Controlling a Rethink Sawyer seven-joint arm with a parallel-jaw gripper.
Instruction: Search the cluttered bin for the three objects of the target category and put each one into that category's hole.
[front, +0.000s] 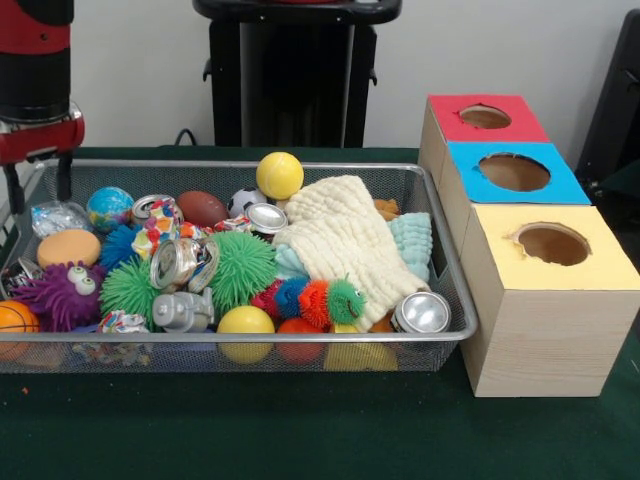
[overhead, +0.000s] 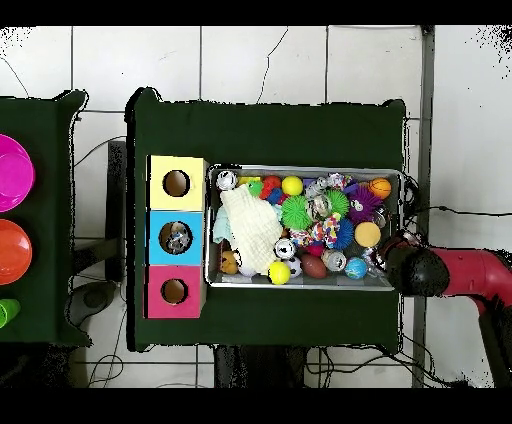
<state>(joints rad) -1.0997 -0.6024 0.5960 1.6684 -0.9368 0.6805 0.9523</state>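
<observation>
Presently, the gripper (front: 40, 185) is hung at the upper left of the front view, over the bin's (front: 455, 290) corner; its two fingers (front: 64, 175) are spread apart and hold nothing. Below them are listed a foil wrapper (front: 58, 216) and a globe ball (front: 109, 207). At centre a cream cloth (front: 340, 240) is spread. At right three boxes are ranked: red (front: 484, 120), blue (front: 514, 173), yellow (front: 552, 262), each holed.

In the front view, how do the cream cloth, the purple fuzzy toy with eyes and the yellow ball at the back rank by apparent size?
Largest to smallest:
1. cream cloth
2. purple fuzzy toy
3. yellow ball, though it lies farther from the camera, so its true size may be nearer the toy's.
</observation>
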